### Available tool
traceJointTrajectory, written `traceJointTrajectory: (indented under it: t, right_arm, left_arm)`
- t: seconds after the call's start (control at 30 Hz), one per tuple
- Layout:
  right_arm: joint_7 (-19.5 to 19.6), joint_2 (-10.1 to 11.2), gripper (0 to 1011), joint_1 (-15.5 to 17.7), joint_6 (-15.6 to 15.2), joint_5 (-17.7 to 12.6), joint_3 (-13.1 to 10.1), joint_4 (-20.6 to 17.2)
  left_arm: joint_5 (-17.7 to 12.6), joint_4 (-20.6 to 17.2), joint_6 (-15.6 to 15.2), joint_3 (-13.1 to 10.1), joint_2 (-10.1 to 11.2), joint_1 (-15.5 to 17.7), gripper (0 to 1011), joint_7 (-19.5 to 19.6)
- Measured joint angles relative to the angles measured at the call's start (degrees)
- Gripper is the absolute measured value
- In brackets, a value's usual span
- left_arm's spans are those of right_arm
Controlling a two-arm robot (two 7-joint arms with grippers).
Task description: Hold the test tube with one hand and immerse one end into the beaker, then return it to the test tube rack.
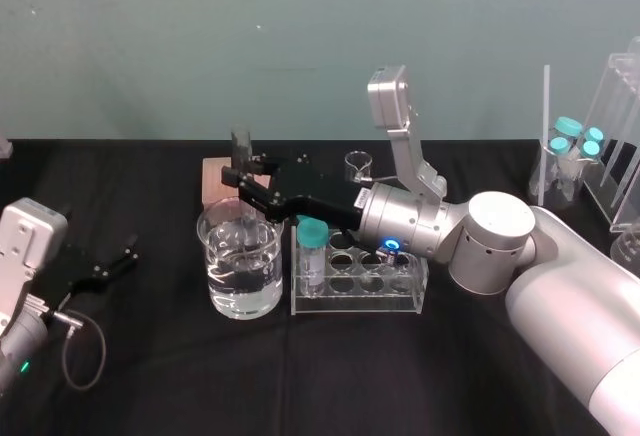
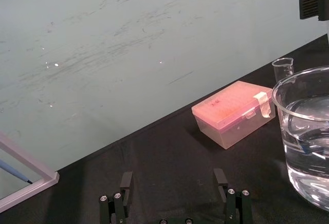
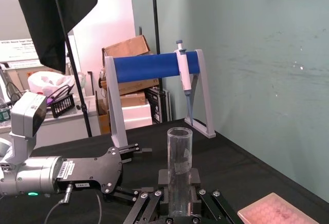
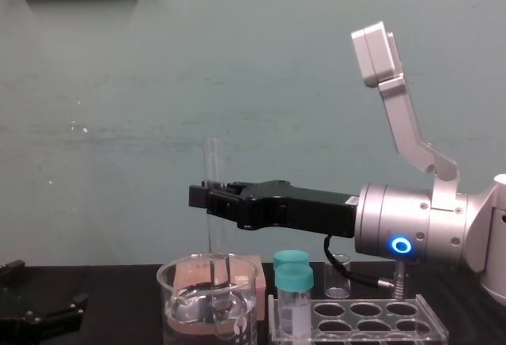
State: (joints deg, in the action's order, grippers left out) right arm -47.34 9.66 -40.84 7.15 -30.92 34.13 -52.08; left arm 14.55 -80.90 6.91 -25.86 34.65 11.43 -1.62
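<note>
The test tube (image 4: pixel 212 163) stands upright with my right gripper (image 4: pixel 207 196) shut on its middle. Its lower end reaches down inside the beaker (image 4: pixel 178 282), into the water. From above, the right gripper (image 1: pixel 243 178) sits over the beaker (image 1: pixel 240 261). In the right wrist view the tube (image 3: pixel 179 172) is clamped between the black fingers (image 3: pixel 198 196). The test tube rack (image 1: pixel 400 301) stands just right of the beaker, below the right arm. My left gripper (image 1: pixel 125 256) rests open on the table at the left, apart from the beaker (image 2: pixel 308 147).
A teal-capped vial (image 1: pixel 313 246) stands in the rack's left end. A pink box (image 2: pixel 234 111) and a tiny beaker (image 1: pixel 358 166) lie behind the beaker. More teal-capped vials (image 1: pixel 575 146) and a clear stand are at the back right. A pipette stand (image 3: pixel 154 85) is at the far left.
</note>
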Motion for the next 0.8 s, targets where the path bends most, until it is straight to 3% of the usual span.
traceJointTrajectory:
  t: [0.8]
  right_arm:
    - [0.02,-0.13,225,-0.01,0.00,-0.07,0.17,0.03]
  left_arm:
    - [0.00,0.00,0.00,0.00,0.00,0.00,1000,0.00]
